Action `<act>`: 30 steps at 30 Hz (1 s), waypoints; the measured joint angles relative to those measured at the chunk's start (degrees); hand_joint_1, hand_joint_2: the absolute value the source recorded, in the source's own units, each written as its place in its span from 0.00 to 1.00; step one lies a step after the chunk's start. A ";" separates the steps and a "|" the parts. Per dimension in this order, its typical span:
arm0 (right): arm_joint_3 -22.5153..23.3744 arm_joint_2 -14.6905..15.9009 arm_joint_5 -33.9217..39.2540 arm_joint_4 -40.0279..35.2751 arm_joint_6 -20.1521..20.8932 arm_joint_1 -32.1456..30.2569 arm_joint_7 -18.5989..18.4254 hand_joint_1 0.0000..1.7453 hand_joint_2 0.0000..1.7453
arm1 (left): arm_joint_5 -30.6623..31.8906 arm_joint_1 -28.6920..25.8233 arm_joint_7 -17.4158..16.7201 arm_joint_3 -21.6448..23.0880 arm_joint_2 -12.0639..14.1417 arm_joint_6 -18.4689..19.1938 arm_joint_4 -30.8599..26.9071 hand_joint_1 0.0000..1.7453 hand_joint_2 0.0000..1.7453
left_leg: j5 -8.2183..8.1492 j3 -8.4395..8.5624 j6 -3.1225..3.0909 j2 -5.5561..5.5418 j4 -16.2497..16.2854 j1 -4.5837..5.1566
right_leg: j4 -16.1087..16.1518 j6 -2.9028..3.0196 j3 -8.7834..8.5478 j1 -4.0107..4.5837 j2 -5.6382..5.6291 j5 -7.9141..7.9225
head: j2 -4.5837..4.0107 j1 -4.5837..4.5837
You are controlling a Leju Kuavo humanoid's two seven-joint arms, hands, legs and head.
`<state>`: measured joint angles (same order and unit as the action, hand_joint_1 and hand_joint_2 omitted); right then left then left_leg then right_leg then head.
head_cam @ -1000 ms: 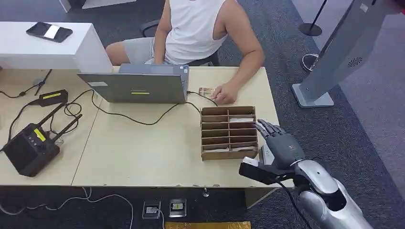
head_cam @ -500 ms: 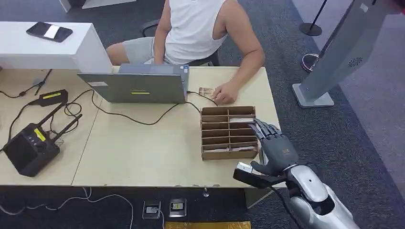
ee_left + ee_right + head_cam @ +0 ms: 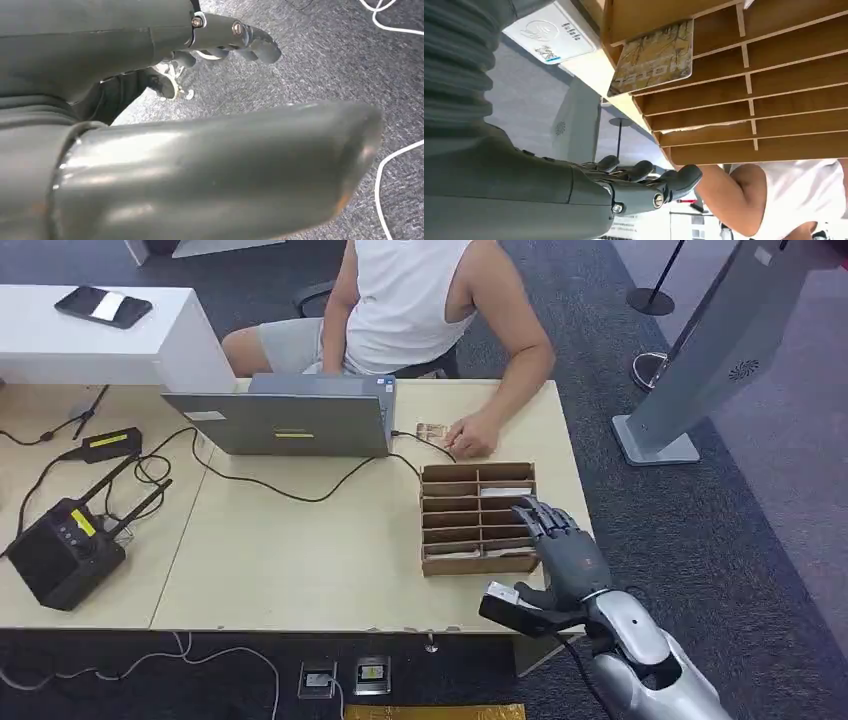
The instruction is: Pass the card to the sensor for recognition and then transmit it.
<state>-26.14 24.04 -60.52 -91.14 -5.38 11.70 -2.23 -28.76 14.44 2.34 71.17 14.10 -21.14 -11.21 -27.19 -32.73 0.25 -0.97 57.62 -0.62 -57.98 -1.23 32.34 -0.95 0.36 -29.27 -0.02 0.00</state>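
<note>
The right hand (image 3: 562, 545) hovers at the right end of the wooden card rack (image 3: 478, 517), near the counter's right edge, fingers spread and slightly curled with nothing in them. Its fingertips (image 3: 530, 512) reach over the rack's right-hand slots, though I cannot tell whether they touch the wood. From the right wrist view, a patterned card (image 3: 654, 57) sticks out of one of the rack's (image 3: 744, 80) compartments, apart from the hand (image 3: 574, 192), with clear space between the card and the fingers (image 3: 684, 177). Just beside the rack, on the counter, lies a white card reader (image 3: 551, 32) with printed markings.

The left hand (image 3: 220, 42) hangs low over the grey carpet, its fingers loosely curled around nothing.

Further out on the counter (image 3: 300, 560), a grey laptop (image 3: 285, 420) stands near the far edge, with a cable running from it towards the rack. A person (image 3: 410, 300) in a white sleeveless top sits behind it, one hand (image 3: 470, 435) resting on the counter beside a small card (image 3: 432, 430). A black box with antennas (image 3: 65, 545) sits at the counter's left end.
</note>
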 joint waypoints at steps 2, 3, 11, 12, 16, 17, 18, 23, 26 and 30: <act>0.02 -0.20 0.20 0.72 -0.41 0.23 0.17 0.00 1.00 | 0.00 0.01 0.00 0.00 0.00 0.00 0.00 0.00 0.00 | 0.00 0.00 0.00 0.00 0.00 0.00 | 0.00 0.00 0.00 0.00 0.00 0.00 | 0.00 0.00; 0.02 -0.31 0.33 0.98 -0.50 0.32 0.35 0.00 1.00 | 0.00 0.01 -0.02 0.00 0.00 0.00 0.00 0.00 0.00 | 0.00 0.00 0.00 0.00 0.00 0.00 | 0.00 0.00 0.00 0.00 0.00 0.00 | 0.00 -0.02; 0.02 -0.87 0.48 2.73 -0.92 0.70 0.68 0.00 1.00 | 0.00 0.01 -0.04 0.00 0.00 -0.07 0.00 0.00 0.00 | 0.00 0.00 0.00 0.00 0.00 0.00 | 0.00 0.00 0.00 0.00 0.01 0.00 | 0.00 -0.02; 0.02 -0.90 0.48 2.88 -0.92 0.71 0.68 0.00 1.00 | 0.00 0.01 -0.04 0.00 0.00 -0.07 0.00 0.00 0.00 | 0.00 0.00 0.00 0.00 0.00 0.00 | 0.00 0.00 0.00 0.00 0.01 0.00 | 0.00 0.00; 0.02 -1.03 0.50 3.34 -0.92 0.79 0.70 0.00 1.00 | 0.00 0.00 -0.04 0.00 0.00 -0.09 0.00 0.00 0.00 | 0.00 0.00 0.00 0.00 0.00 0.00 | 0.00 0.00 -0.01 0.00 0.00 0.00 | 0.00 0.00; 0.02 -1.11 0.52 3.52 -0.92 0.84 0.70 0.00 1.00 | 0.00 -0.01 -0.04 0.00 0.00 -0.09 0.00 0.00 0.00 | 0.00 0.00 0.00 0.00 0.00 0.00 | 0.00 0.00 -0.01 0.00 0.00 0.00 | 0.00 0.00; 0.00 -1.16 0.52 3.63 -0.92 0.90 0.70 0.00 1.00 | 0.00 -0.01 -0.04 0.00 0.00 -0.09 0.00 0.00 0.00 | 0.00 0.00 0.00 0.00 0.00 0.00 | 0.00 0.00 -0.01 0.00 0.01 0.00 | 0.00 0.00; -0.02 -1.44 0.59 4.24 -0.63 1.16 1.05 0.00 1.00 | 0.00 -0.02 -0.04 0.00 0.00 -0.04 0.00 0.00 0.00 | 0.00 0.00 0.00 0.00 0.00 0.00 | 0.00 0.00 -0.01 0.00 0.01 0.00 | 0.00 0.00; -0.02 -1.44 0.59 4.24 -0.63 1.16 1.05 0.00 1.00 | 0.00 -0.02 -0.04 0.00 0.00 -0.04 0.00 0.00 0.00 | 0.00 0.00 0.00 0.00 0.00 0.00 | 0.00 0.00 -0.01 0.00 0.01 0.00 | 0.00 0.00; -0.02 -1.44 0.59 4.24 -0.63 1.16 1.05 0.00 1.00 | 0.00 -0.02 -0.04 0.00 0.00 -0.04 0.00 0.00 0.00 | 0.00 0.00 0.00 0.00 0.00 0.00 | 0.00 0.00 -0.01 0.00 0.01 0.00 | 0.00 0.00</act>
<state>-26.16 22.60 -59.93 -86.90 -6.01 12.86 -1.18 -28.76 14.42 2.29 71.17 14.10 -21.18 -11.21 -27.19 -32.73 0.25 -0.97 57.62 -0.62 -57.98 -1.23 32.33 -0.95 0.37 -29.27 -0.02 0.00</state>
